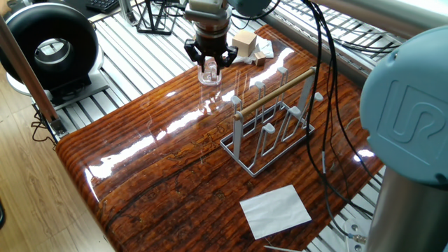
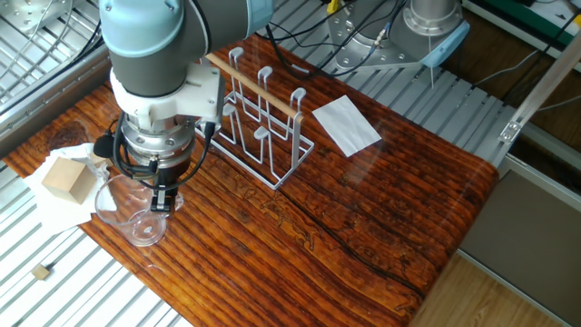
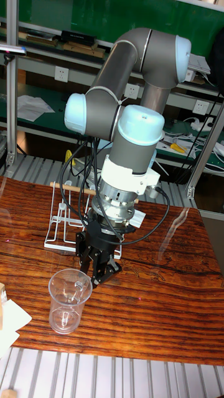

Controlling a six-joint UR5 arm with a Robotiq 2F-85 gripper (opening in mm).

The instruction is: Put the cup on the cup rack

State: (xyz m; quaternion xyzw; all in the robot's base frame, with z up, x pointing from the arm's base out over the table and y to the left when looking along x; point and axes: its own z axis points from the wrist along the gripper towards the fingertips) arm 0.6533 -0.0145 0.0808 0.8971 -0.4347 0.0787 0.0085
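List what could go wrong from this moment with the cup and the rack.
1. The gripper has yet to close on the cup, and the smooth glass may slip or tilt when lifted.
2. The rack has a wooden rod over its pegs; the cup could knock it on the way in.
3. A wooden block lies close beside the cup and could be nudged during the lift.
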